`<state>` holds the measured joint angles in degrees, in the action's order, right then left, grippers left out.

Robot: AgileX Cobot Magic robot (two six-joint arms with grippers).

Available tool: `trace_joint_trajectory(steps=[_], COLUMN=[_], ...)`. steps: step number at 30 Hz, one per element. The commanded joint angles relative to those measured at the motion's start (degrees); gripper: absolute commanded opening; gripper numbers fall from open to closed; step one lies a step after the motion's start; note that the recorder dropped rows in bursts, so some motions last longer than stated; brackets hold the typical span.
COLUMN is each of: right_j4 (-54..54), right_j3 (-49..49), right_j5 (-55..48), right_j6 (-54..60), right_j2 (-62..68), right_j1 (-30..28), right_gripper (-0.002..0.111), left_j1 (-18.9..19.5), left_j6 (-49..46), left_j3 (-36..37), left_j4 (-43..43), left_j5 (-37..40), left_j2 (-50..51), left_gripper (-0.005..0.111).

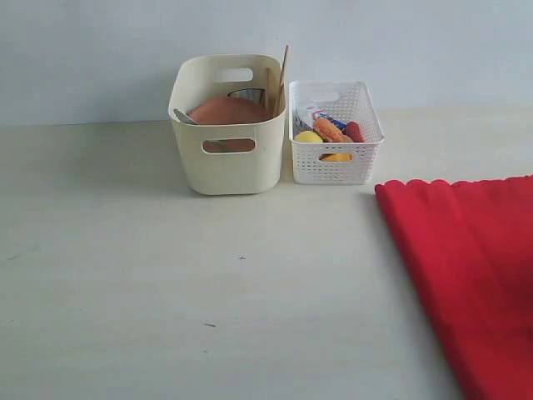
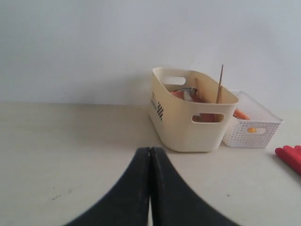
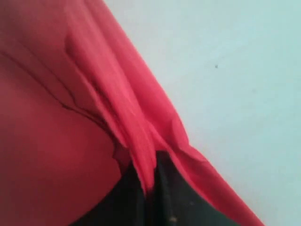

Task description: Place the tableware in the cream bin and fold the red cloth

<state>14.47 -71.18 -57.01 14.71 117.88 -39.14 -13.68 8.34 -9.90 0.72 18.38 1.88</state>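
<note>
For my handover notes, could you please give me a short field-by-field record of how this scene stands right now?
cream bin: holds brown plate, steel cup, leaning chopsticks
white basket: right beside the bin, holds food
red cloth: on the table, right side, running out of frame
left end effector: shut, holding nothing
right end effector: shut on a bunched ridge of the red cloth

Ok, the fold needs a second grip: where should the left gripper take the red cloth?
Probably the far scalloped corner of the red cloth, approached across the table from the left gripper's side. That corner lies flat and free there, while the right gripper pinches it elsewhere.
</note>
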Motion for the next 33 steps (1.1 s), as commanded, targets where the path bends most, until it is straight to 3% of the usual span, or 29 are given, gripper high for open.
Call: trace_joint_trajectory(steps=[1, 9, 21, 28, 33], right_j4=[9.1, 16.8, 21.9, 40.1, 42.6], right_j3=[-4.1, -10.1, -12.5, -12.6, -16.0], right_j5=[0.5, 0.2, 2.5, 1.7, 2.5], right_j6=[5.6, 8.8, 9.7, 18.7, 18.1], right_j2=[4.0, 9.5, 11.0, 13.5, 14.9], right_j1=[-1.0, -1.6, -12.2, -10.3, -5.6], right_gripper=[0.0, 0.0, 0.0, 0.0, 0.0], left_j1=[1.1, 4.3, 7.2, 7.9, 8.2], left_j6=[0.5, 0.5, 0.5, 0.5, 0.5], left_j3=[3.0, 4.6, 4.6, 4.6, 4.6], left_j4=[0.9, 1.4, 1.4, 1.4, 1.4], left_j5=[-0.1, -0.1, -0.1, -0.1, -0.1], left_j2=[-1.6, -1.9, -1.9, -1.9, -1.9], left_gripper=[0.0, 0.0, 0.0, 0.0, 0.0])
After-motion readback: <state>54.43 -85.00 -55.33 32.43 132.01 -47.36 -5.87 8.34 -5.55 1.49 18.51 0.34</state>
